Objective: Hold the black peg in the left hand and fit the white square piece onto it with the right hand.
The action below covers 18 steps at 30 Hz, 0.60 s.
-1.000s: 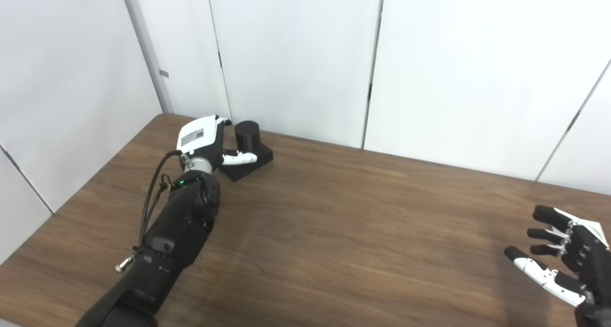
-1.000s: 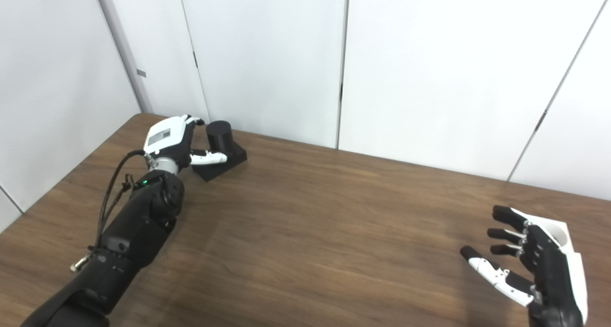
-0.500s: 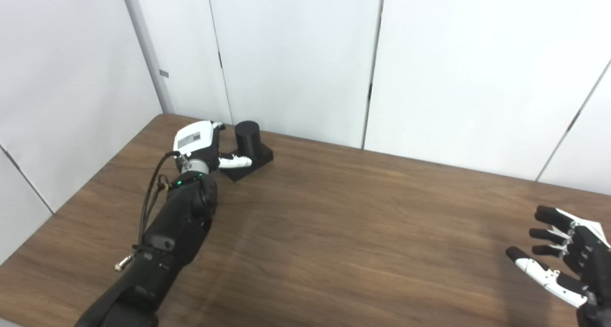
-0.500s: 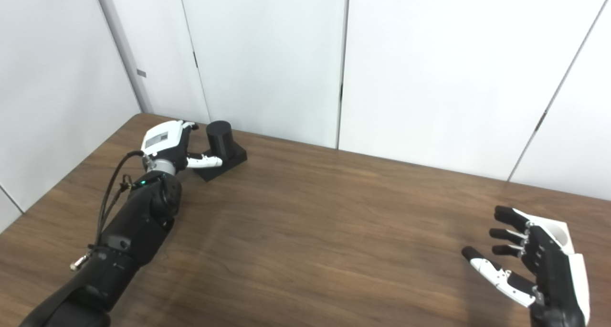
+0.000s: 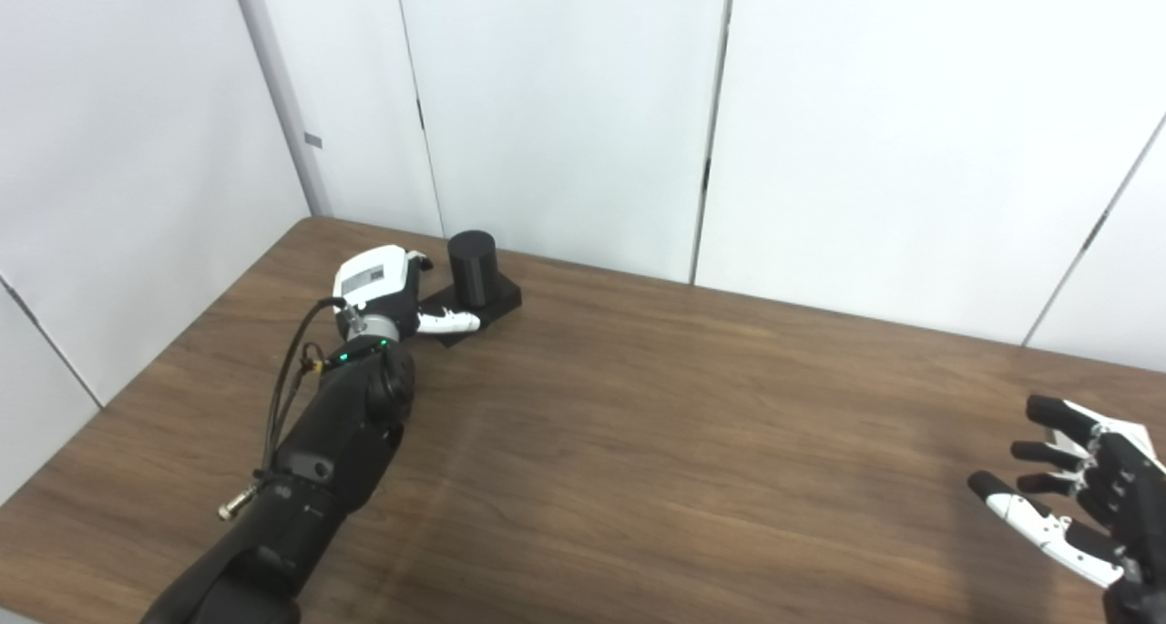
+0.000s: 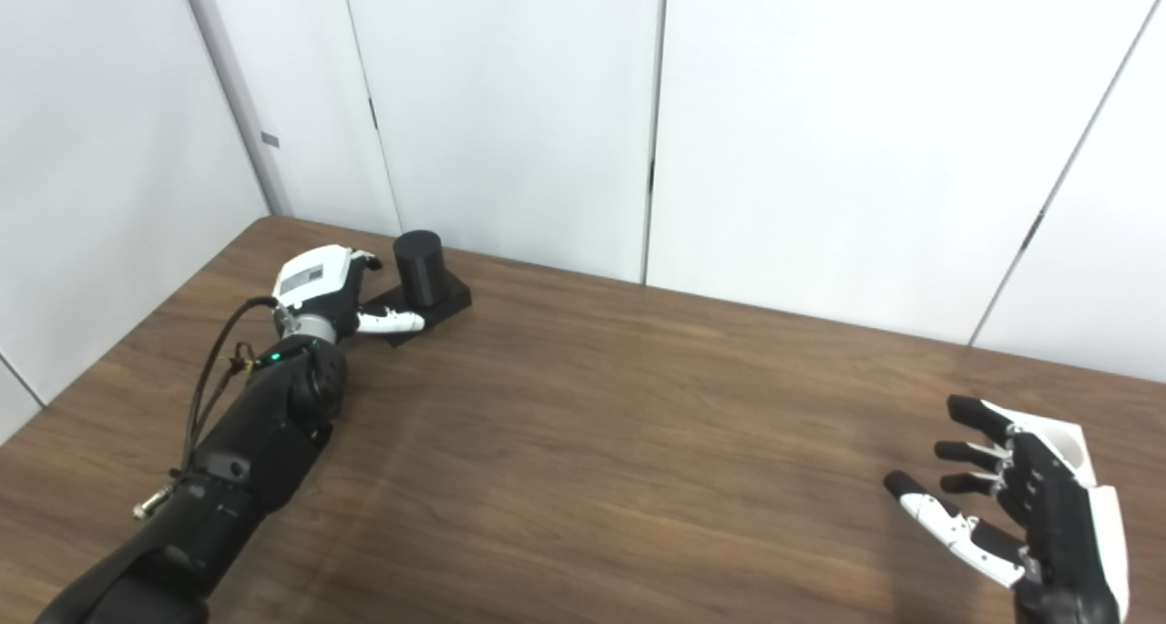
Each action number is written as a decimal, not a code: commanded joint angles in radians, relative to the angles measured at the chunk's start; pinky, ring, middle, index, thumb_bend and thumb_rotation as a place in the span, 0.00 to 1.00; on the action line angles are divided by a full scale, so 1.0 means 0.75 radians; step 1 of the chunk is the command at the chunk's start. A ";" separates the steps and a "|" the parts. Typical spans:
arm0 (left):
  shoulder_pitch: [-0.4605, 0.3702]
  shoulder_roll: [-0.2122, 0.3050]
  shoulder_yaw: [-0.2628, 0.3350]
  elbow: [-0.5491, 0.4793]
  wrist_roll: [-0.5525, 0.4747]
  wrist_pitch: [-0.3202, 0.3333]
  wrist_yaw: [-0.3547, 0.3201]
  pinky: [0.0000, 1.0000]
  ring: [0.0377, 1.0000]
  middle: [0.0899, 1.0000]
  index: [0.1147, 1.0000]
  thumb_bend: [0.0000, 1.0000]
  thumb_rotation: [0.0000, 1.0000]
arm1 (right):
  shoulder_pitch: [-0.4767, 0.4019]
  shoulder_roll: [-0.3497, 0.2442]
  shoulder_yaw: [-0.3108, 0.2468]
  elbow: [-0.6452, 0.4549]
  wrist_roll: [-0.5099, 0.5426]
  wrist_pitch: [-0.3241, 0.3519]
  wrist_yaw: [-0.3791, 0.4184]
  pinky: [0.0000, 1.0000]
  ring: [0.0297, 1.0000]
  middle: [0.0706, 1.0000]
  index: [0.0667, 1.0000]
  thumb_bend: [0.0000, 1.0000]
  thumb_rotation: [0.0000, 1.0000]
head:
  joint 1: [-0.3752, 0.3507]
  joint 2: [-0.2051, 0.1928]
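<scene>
black peg (image 5: 472, 267) stands free; left hand (image 5: 378, 287) has moved down.

A dark brown wood-grain tabletop (image 5: 638, 442) fills the lower half of the frame, its far edge running from the upper left down toward the right along white wall panels, its left edge slanting to the lower left corner. On it, in the upper left of the frame near the far edge, stands the black peg (image 5: 472, 258): an upright black cylinder rising from a flat square black base (image 5: 499, 300) that lies flat on the wood, set at an angle to the far edge.
</scene>
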 commanded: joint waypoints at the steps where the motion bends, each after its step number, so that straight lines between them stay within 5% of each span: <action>1: -0.057 0.038 0.006 -0.014 -0.003 0.002 0.029 0.84 0.97 0.94 0.80 0.98 0.55 | -0.029 -0.007 -0.009 -0.058 -0.010 -0.018 -0.006 0.52 0.64 0.76 0.70 0.56 0.00 | 0.002 0.001; 18: -0.062 0.035 -0.061 0.084 -0.043 -0.006 0.038 0.78 0.96 0.93 0.78 0.95 0.53 | -0.020 -0.008 -0.014 -0.075 -0.008 -0.020 -0.004 0.50 0.61 0.74 0.68 0.57 0.00 | -0.014 0.021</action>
